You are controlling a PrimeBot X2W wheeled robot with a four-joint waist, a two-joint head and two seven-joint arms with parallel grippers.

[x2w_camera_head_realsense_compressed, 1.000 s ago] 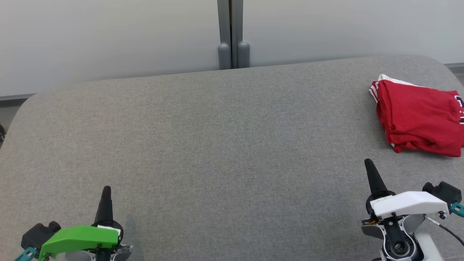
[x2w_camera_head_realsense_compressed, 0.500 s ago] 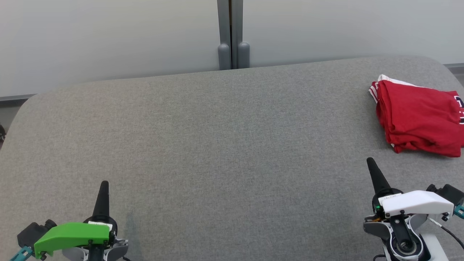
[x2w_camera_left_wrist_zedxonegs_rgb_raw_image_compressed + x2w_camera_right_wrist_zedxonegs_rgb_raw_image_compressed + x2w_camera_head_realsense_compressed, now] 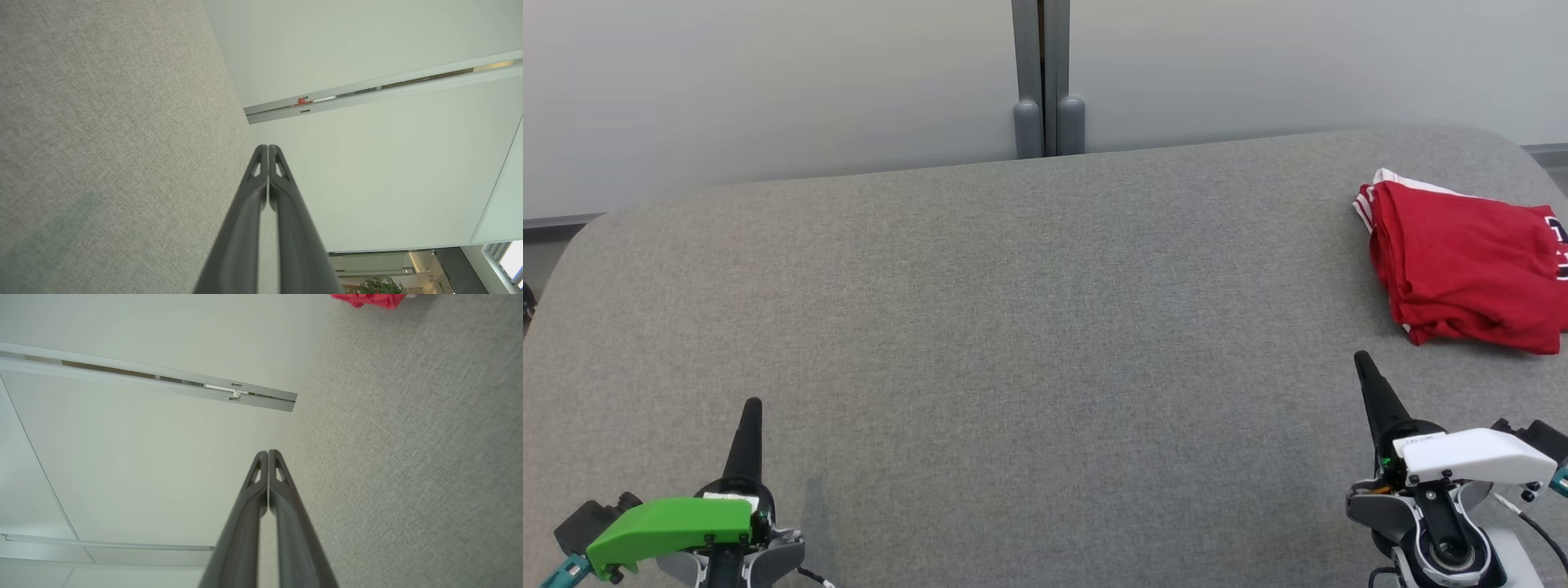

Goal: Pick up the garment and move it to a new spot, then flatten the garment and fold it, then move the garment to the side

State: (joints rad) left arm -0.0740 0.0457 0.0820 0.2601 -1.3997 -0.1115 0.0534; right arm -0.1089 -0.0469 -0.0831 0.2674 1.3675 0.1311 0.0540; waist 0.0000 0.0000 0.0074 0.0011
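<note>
The red garment (image 3: 1470,265) lies folded at the far right of the grey fabric table (image 3: 1029,310), with white trim at its back corner and dark lettering at its right edge. A sliver of the red garment (image 3: 369,299) shows at the top of the right wrist view. My left gripper (image 3: 752,404) hovers at the lower left, shut and empty, its fingers (image 3: 261,171) pressed together. My right gripper (image 3: 1361,357) is at the lower right, shut and empty, in front of the garment and clear of it. Its fingers (image 3: 274,467) also touch.
A pale wall runs behind the table, with a grey post (image 3: 1045,77) at its middle. The table's far corners are rounded. Broad bare fabric spreads between the two grippers.
Both grippers have drifted a little: the left one to the left with its tip further up the picture, the right one to the right. The garment has not moved.
</note>
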